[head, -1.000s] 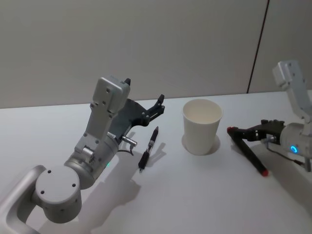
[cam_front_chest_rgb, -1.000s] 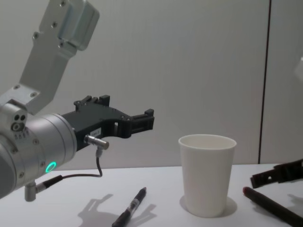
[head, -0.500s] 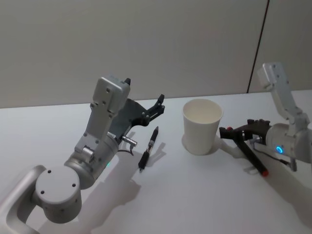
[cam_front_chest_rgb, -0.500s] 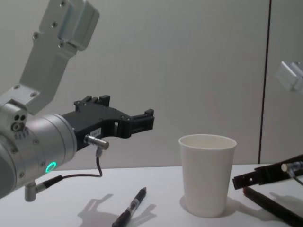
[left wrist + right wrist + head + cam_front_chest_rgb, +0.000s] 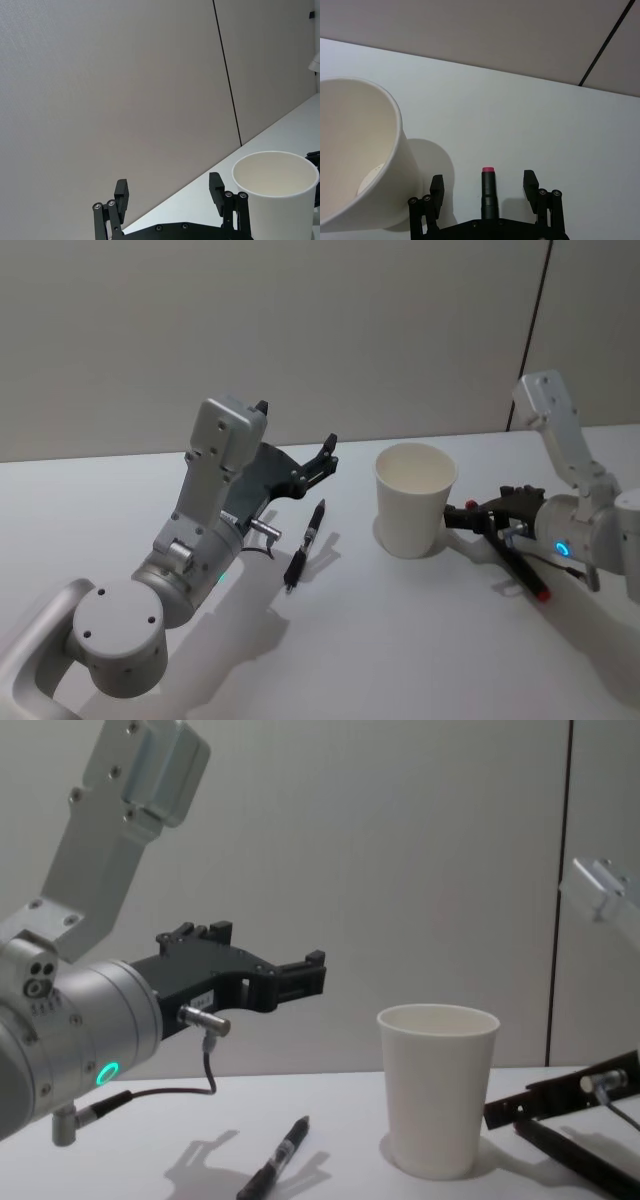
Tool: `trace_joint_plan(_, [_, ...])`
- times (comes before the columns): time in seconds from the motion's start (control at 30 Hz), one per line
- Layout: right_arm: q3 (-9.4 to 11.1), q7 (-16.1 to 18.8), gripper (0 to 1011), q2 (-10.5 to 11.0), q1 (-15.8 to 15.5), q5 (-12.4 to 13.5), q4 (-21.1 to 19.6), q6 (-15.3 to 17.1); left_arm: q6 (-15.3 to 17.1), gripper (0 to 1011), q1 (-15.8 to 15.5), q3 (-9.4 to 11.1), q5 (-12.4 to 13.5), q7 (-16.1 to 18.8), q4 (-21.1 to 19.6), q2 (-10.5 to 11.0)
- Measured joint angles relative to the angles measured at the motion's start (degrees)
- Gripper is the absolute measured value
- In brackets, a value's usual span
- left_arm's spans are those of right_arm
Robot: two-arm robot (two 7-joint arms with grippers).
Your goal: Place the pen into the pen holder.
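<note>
The pen holder (image 5: 415,500), a white paper cup, stands upright on the white table (image 5: 400,650); it also shows as the cup (image 5: 437,1090). A black pen (image 5: 305,545) lies on the table left of it, below my left gripper (image 5: 328,455), which hangs open above the table. Right of the cup lies a black pen with red ends (image 5: 522,568). My right gripper (image 5: 460,512) is low over it, open, its tips close to the cup's side. In the right wrist view the red tip (image 5: 488,171) shows between the spread fingers, beside the cup (image 5: 355,165).
A grey wall stands behind the table's far edge, with a dark vertical seam (image 5: 528,335) at the right. Bare tabletop runs along the near side, in front of both pens.
My right gripper has moved left over the red-ended pen toward the cup. The pens, the cup and the left arm have not moved.
</note>
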Motion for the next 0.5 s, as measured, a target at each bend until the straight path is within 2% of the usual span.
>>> trace_joint_plan(0.5, [-0.1, 0.0, 1002, -0.2, -0.7, 0.0, 1.0, 0.4, 0.0, 1001, 0.0, 0.0, 0.0, 0.0, 0.0, 0.0])
